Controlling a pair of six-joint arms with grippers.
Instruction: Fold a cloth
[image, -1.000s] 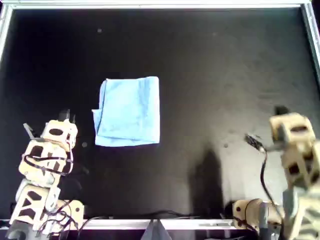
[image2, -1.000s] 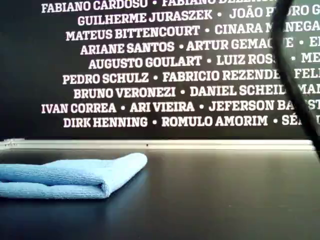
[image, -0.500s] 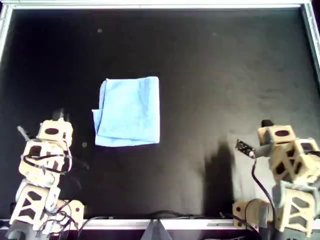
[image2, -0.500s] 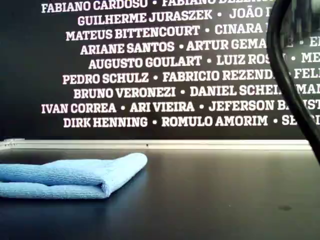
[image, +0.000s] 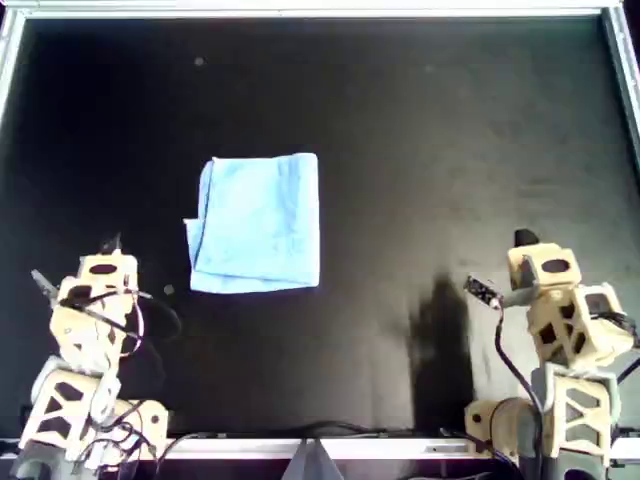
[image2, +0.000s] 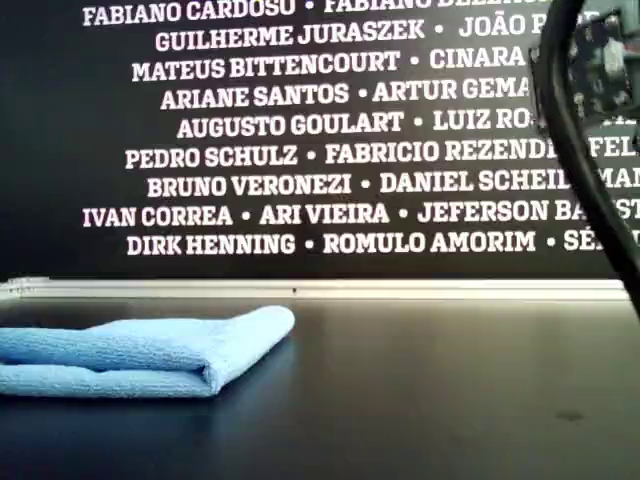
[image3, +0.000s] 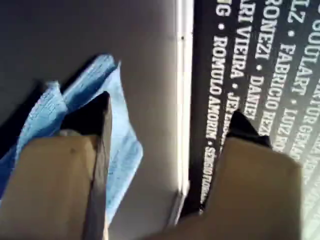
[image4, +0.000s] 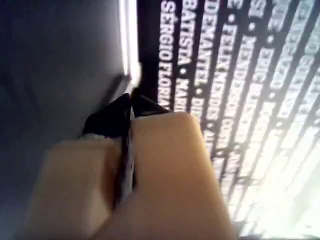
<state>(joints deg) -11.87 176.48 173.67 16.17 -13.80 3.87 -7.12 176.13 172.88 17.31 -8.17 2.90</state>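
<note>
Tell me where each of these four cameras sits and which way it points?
Overhead view: above, looking down; cloth, both arms.
Exterior view: table level, facing the name wall; folded cloth, a cable.
Left wrist view: on the left gripper, jaws apart, facing cloth and wall.
Right wrist view: on the right gripper, jaws together, facing wall.
All but the right wrist view show the cloth.

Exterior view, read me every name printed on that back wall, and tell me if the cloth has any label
On the black wall, white lettering:
"GUILHERME JURASZEK"
"MATEUS BITTENCOURT"
"ARIANE SANTOS"
"AUGUSTO GOULART"
"PEDRO SCHULZ"
"BRUNO VERONEZI"
"IVAN CORREA"
"ARI VIEIRA"
"DIRK HENNING"
"ROMULO AMORIM"
Top-row and right-side names are cut off or hidden by a cable.
The cloth shows no label.
</note>
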